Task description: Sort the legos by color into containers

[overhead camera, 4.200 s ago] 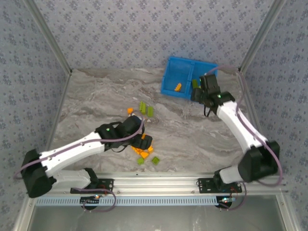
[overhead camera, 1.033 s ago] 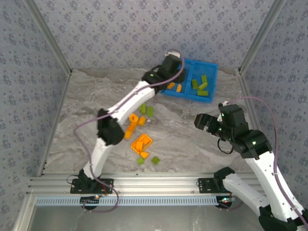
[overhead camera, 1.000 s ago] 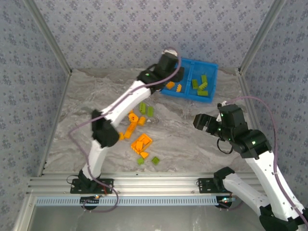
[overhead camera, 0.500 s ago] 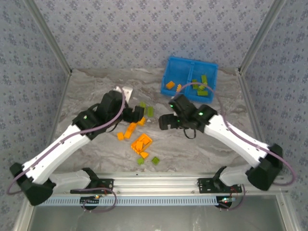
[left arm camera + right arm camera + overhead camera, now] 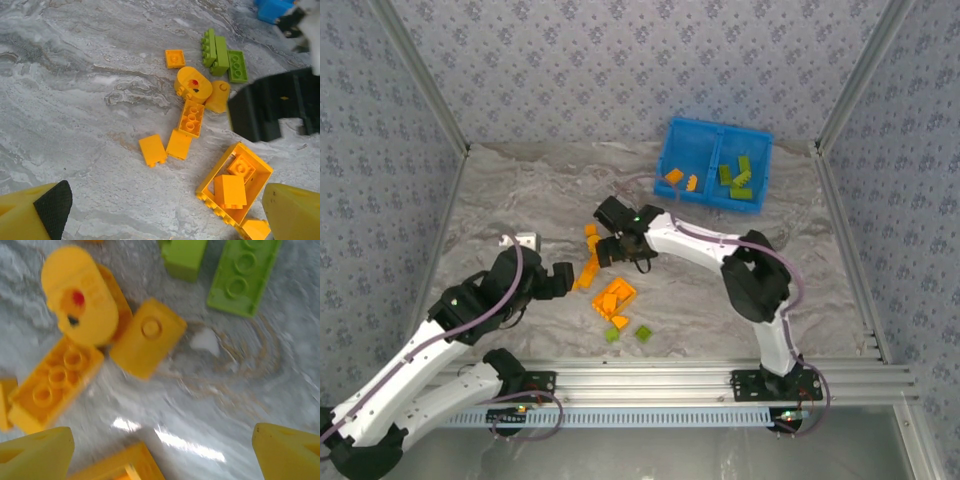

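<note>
**Surface and enclosure.** The grey marble-patterned tabletop [image 5: 500, 200] is closed in on three sides by patterned wallpaper walls [image 5: 620, 60]. Aluminium posts [image 5: 420, 75] stand at the back corners and a rail [image 5: 650, 378] runs along the near edge.

**Bin.** The blue bin [image 5: 665, 150] sits slightly skewed at the far edge, close to the right rear post. Its left compartment holds orange bricks [image 5: 673, 178] and its right compartment holds green bricks [image 5: 738, 178].

**Unsorted stock.** The loose legos [image 5: 610, 295] lie in one cluster well apart from the bin, to its near left. They are mostly orange, with a few green pieces at the edges.

**Grippers.**
- The right gripper [image 5: 608, 243] hangs over the edge of the cluster that faces the bin. Its jaws are spread wide and nothing is held.
- The left gripper [image 5: 565, 280] is just beside the cluster, on the side away from the bin. It is fully spread and empty.

**Edges and clearance.** Bare marble lies left of the bin along the far wall. More lies on its near right side down to the rail, where the right arm's elbow stands.
</note>
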You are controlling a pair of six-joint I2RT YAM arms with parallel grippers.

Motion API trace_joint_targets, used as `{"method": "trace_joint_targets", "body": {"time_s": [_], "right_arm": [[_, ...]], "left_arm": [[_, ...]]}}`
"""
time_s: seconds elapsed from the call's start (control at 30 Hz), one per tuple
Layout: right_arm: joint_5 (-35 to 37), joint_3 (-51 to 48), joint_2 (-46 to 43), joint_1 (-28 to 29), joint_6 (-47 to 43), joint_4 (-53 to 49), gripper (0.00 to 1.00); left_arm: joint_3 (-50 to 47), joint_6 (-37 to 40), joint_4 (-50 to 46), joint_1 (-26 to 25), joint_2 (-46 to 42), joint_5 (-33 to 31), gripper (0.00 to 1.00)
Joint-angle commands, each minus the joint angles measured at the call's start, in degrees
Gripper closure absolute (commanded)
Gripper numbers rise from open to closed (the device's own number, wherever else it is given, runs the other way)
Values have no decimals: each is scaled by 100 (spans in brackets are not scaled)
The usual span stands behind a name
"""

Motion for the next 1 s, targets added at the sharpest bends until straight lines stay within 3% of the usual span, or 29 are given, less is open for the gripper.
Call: {"method": "trace_joint_targets", "body": {"time_s": [0.0, 0.37, 0.6, 0.7, 0.77, 0.97], "right_arm": [[235, 607, 514, -26, 460, -236, 7], [4, 420, 1109, -222, 562, 136, 38], [-34, 697, 1329, -323, 290, 72, 40], [-77, 789, 1404, -385, 264, 18, 24], [-119, 839, 1459, -439, 277, 47, 21], [-175, 1029, 1640, -515, 256, -74, 49]], "left_arm": [[81, -75, -117, 38, 88, -151, 0], [-35, -33, -112, 38, -42, -231, 1], [-41, -35, -7, 40, 39, -184, 1], [-39, -55, 29, 38, 74, -168, 1], [-60, -52, 73, 38, 91, -157, 1], [-41, -14, 84, 40, 124, -136, 1]]}}
